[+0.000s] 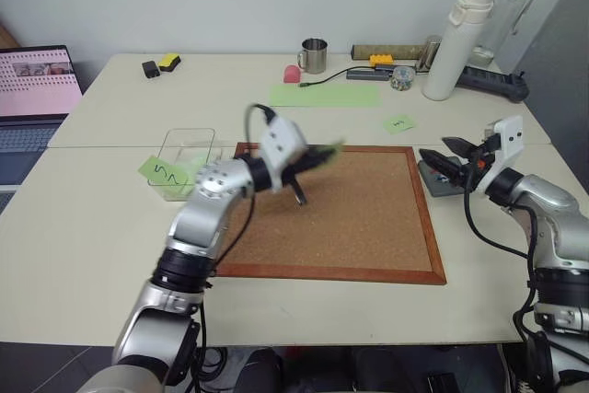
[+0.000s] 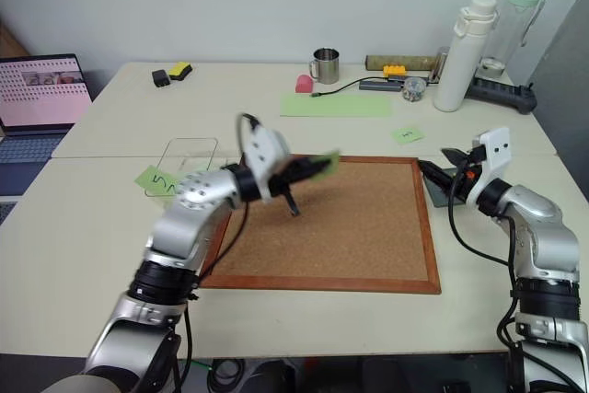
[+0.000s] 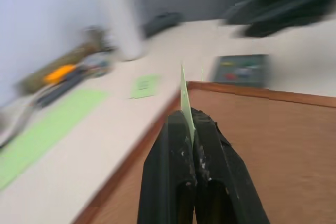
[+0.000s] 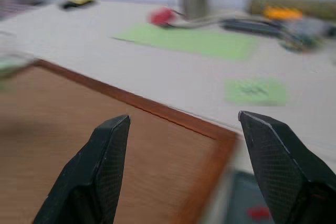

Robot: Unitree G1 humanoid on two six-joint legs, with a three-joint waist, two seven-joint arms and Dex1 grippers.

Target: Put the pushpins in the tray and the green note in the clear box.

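Between my left gripper's clamped fingers I am holding the green note edge-up over the corkboard, so it is still waiting to go into the clear box off to the left. My right gripper is hanging wide open and empty beside the tray. The left wrist view is showing coloured specks in that tray, likely the pushpins; head views are partly hiding them.
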